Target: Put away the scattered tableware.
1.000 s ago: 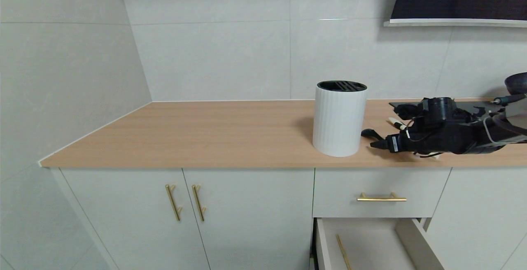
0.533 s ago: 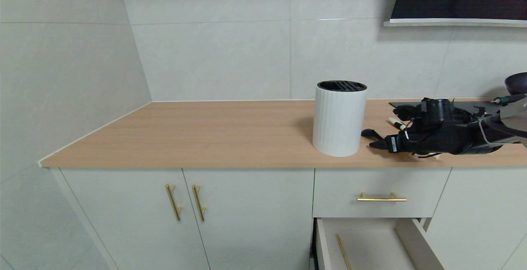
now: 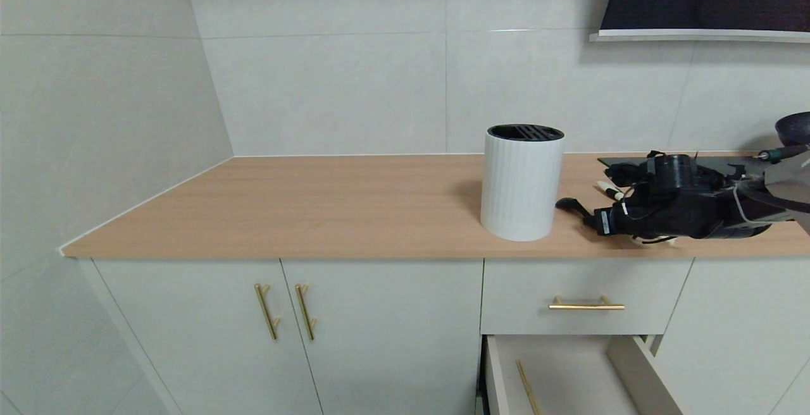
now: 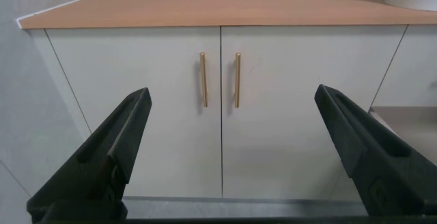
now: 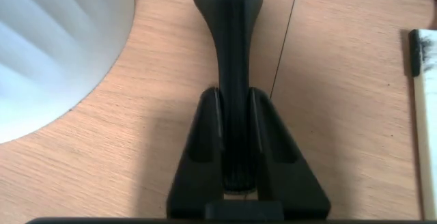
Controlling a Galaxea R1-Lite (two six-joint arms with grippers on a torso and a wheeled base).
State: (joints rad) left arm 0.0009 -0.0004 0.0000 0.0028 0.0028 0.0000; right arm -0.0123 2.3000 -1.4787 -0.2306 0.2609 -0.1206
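Nearly unmoved since a second ago, but with its fingers now closed, is the right hand (image 3: pixel 591 217), while the free end of the black handle (image 3: pixel 565 204) is seen at nearly the same spot; the head view itself is unshifted. The right hand (image 5: pixel 235 115) is closed on the black handle (image 5: pixel 229 39), which is pinched between both fingers and points away from the wrist; whether the handle rests on the desk (image 3: pixel 329 206) or is held just above it cannot be told. Just beside the handle's free end the white ribbed holder (image 3: pixel 521 182) is stood upright on the desk, its dark slotted top facing up; its curved wall (image 5: pixel 54 46) is seen close to the hand. On the hand's other side a white piece with a black tip (image 3: pixel 609 190) is laid flat on the desk (image 5: pixel 341 80), apart from the fingers.

The left hand (image 4: pixel 232 94) is held low in front of the cabinet doors (image 4: pixel 218 80), its fingers (image 4: pixel 130 128) spread wide with nothing between them. Below the desk, under the right hand, a drawer (image 3: pixel 497 371) is pulled open; a thin gold rod (image 3: pixel 527 386) is laid in it.
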